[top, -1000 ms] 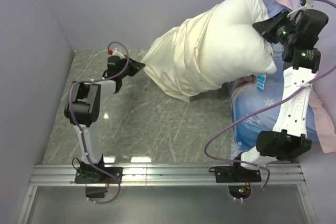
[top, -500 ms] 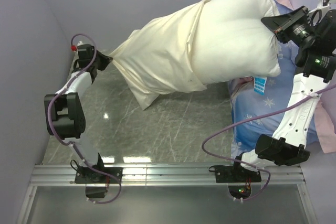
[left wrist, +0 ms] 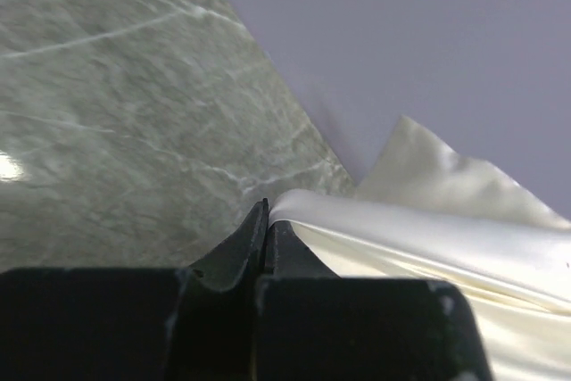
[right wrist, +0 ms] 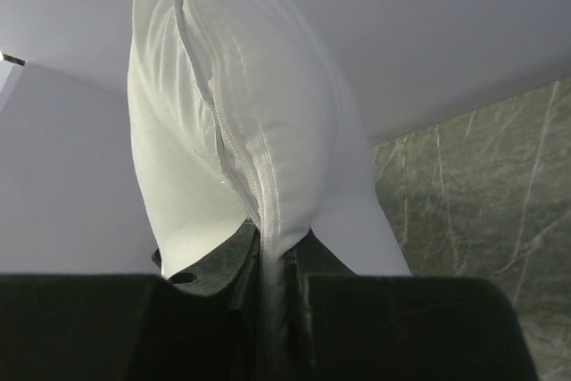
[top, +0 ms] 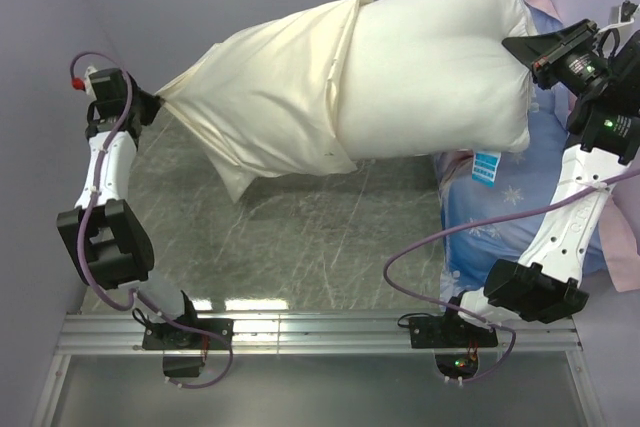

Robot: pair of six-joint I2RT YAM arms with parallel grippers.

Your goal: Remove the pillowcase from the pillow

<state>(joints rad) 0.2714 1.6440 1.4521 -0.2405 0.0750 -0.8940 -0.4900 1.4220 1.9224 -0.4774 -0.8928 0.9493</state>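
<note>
Pillowcase [top: 265, 97] hangs in mid-air, stretched between both arms and roughly half off. Cream fabric covers the left part of the pillow [top: 440, 77], the open hem is bunched across its middle, and the right half is bare white. Both are up off the table [top: 300, 247], near the back wall.

Left gripper [top: 150, 105]: jaws closed tight on the closed end of the case, far left by the side wall. Left wrist view shows only a thin fold of cloth pinched at the tips.

Right gripper [top: 525, 52]: clamped on the pillow's seamed edge at the right end. Right wrist view shows the seam running straight into the jaws.

Risks, my read:
- Left pinch is shallow. The cloth is thin and taut, so more pull could slide it out of the tips and leave the case slack on the pillow.
- Left arm looks close to the side wall, so there's little travel that way. Further separation likely needs the right arm or a regrasp.
- Right grip is on the edge seam only. The stuffing is soft, so load could peel it free and drop the pillow toward the blue printed pillow [top: 500, 227] lying at the right.
- The hem bunch could bind on the plump section, raising tension on both pinches.
</note>
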